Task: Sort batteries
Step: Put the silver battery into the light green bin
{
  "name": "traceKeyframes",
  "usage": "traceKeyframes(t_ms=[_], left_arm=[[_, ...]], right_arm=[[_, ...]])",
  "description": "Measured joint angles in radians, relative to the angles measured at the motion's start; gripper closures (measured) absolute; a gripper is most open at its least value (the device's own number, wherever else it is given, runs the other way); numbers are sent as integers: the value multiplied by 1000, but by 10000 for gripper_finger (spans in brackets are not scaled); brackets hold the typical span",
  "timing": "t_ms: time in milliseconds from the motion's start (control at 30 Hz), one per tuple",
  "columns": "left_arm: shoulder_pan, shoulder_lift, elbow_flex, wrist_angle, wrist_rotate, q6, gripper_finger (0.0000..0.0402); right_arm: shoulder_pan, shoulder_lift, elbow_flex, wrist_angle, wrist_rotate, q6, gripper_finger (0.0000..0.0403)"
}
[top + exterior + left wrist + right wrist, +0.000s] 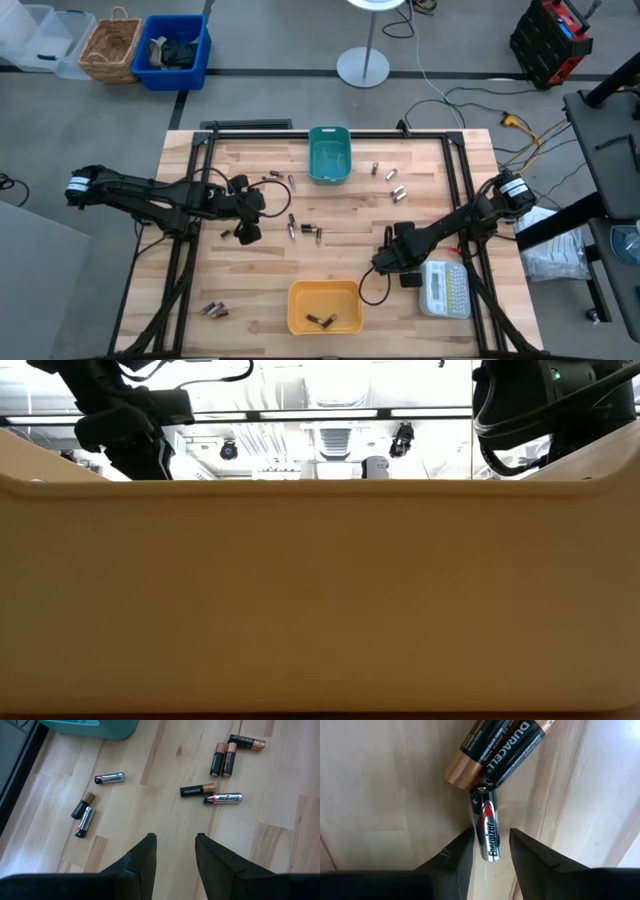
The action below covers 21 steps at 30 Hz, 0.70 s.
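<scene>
Two arms are working over the wooden desk. My right gripper is sitting low near the desk's near right side, just left of the white label maker, and its fingers are standing narrowly apart on either side of a silver battery. Whether the fingers are touching this cell, I cannot tell. The cell's far end is touching two copper-and-black batteries that are lying side by side at a slant.

My left gripper is hovering over the middle left of the desk with its fingers narrowly parted and nothing between them. Ahead of it, loose batteries are lying scattered on the wood: a copper-and-black one beside a silver one, three more copper-and-black cells beyond them, and a further group of three nearer the teal bin.

The teal bin is standing at the far middle edge. The yellow bin is sitting at the near middle edge with a couple of cells lying in it. More cells are lying at the far right and near left of the desk.
</scene>
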State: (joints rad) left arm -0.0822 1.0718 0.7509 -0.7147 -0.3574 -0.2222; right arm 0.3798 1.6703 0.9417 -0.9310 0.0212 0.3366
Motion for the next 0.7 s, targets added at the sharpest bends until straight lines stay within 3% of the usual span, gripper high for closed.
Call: traceKeyframes(t_ms=[433,700], left_arm=[[0,0,0,5,0,0,286],[0,0,0,5,0,0,286]], right_arm=[[0,0,-1,-2,-8,-15,341],[0,1,-1,-3,-7,-25,342]])
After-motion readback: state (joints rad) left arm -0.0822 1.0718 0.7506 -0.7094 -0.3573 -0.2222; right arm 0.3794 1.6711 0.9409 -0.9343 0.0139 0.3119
